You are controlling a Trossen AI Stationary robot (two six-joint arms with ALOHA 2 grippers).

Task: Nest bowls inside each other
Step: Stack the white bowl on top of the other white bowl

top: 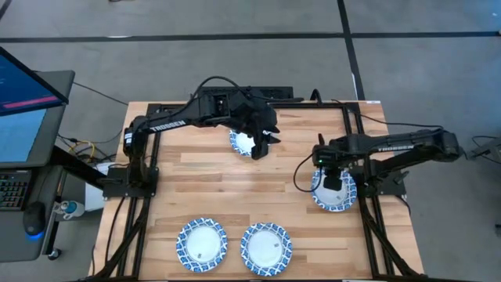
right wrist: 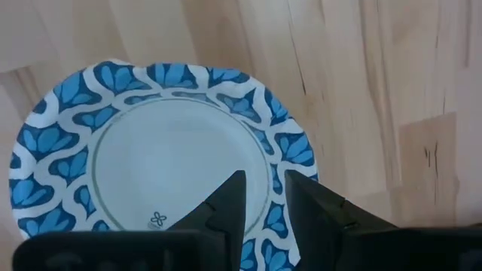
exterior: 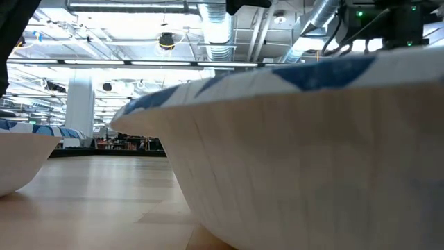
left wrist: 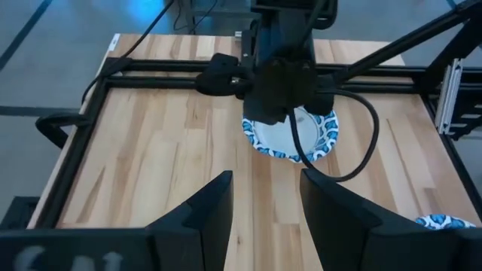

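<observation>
- Pale butcher-block tabletop (top: 211,164), planks with visible grain, edged by a black metal frame (top: 149,106); grey floor around it, a monitor (top: 23,102) and keyboard off the left side.
- I count four bowls in the high view, all round and shallow, with plain white centres and scalloped blue-and-white rims.
- Two bowls sit side by side at the near edge: near-left bowl (top: 201,244) and near-middle bowl (top: 265,247), just apart, not touching.
- Far-centre bowl (top: 243,143) is partly hidden from above by the left arm's wrist.
- Right-side bowl (top: 332,194) lies close to the right frame rail, partly covered by the right arm's head and a looping black cable (top: 301,172).
- Low view is almost filled by one bowl's ribbed white wall; a second bowl's rim shows at its left edge. Ceiling ducts and lights behind.
- Left gripper (top: 264,146) reaches from the left post across the far side, fingers (left wrist: 211,211) spread apart, nothing between them, the far-centre bowl below.
- Right gripper (right wrist: 263,197) points straight down over the right-side bowl's rim; jaws stand narrowly apart, not clamped on anything I can see.
</observation>
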